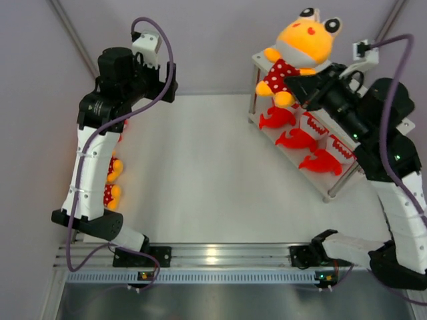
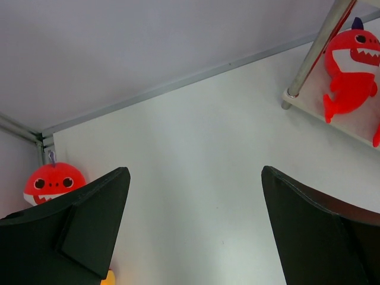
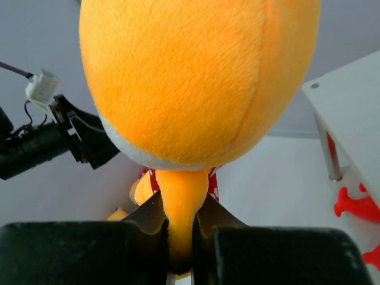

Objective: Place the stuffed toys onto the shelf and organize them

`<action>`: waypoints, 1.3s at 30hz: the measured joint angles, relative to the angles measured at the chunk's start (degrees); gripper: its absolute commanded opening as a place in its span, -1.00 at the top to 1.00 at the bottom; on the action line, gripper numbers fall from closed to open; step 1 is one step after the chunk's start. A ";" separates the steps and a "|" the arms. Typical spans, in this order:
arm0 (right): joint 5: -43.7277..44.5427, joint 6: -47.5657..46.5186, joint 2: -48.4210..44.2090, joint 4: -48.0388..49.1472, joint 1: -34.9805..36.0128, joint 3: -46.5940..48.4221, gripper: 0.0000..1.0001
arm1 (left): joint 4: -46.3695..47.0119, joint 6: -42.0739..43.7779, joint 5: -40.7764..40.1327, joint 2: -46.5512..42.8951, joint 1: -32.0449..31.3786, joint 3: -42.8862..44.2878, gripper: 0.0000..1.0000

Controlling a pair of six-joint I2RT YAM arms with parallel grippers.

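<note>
My right gripper (image 1: pixel 298 90) (image 3: pixel 181 208) is shut on a thin limb of a yellow-orange stuffed toy (image 1: pixel 303 47) (image 3: pixel 196 77) with red white-dotted shorts. It holds the toy over the left end of the shelf's top board. The pale two-tier shelf (image 1: pixel 293 160) (image 3: pixel 350 119) stands at the back right. Three red sharks (image 1: pixel 297 140) lie in a row on its lower board. My left gripper (image 2: pixel 193 172) is open at the back left, with only bare table between its fingers. A red shark (image 2: pixel 53 183) sits on the table to its left.
Two more yellow-orange toys (image 1: pixel 112 183) lie by the left wall, partly under my left arm. In the left wrist view, a grey shelf leg (image 2: pixel 314 53) and a shelved red shark (image 2: pixel 350 65) show at the upper right. Walls close the table at back and sides.
</note>
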 measured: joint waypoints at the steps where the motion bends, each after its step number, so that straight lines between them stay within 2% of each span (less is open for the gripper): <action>1: -0.17 -0.02 -1.33 -0.42 -1.42 0.72 1.00 | 0.00 0.00 -0.07 0.02 0.00 -0.35 -0.96; 6: -1.51 -0.04 -5.79 -3.56 -9.22 2.54 1.00 | 0.00 0.15 -0.17 -0.02 0.00 -1.77 -0.96; 10: -6.69 -0.09 -5.64 -7.74 -17.27 3.72 1.00 | 0.02 0.55 -0.17 -0.26 0.00 -4.61 -0.96; 13: -14.12 0.02 -5.16 -10.32 -26.43 2.21 1.00 | -0.07 0.76 0.07 -0.28 0.00 -6.43 -0.96; 17: -25.33 1.81 -5.86 -11.54 -43.82 -6.78 1.00 | -0.09 1.09 1.07 -0.55 0.00 -8.57 -0.96; 19: -27.63 2.58 -4.81 -12.09 -47.32 -9.84 1.00 | -0.13 1.40 1.62 -0.70 0.00 -9.29 -0.96; 24: -34.91 4.76 -2.49 -12.48 -51.28 -13.11 1.00 | -0.17 1.84 1.86 -1.49 0.00 -10.14 -0.96; 31: -39.30 8.87 -1.25 -7.93 -54.34 -13.46 1.00 | -0.22 1.95 2.12 -2.19 0.00 -10.45 -0.96; 34: -37.73 11.15 3.91 -5.77 -51.91 -10.36 1.00 | -0.22 1.90 2.47 -2.19 0.00 -10.45 -0.96; 39: -34.21 16.63 15.56 1.01 -42.25 -4.11 1.00 | -0.24 1.70 2.91 -2.19 0.00 -10.45 -0.96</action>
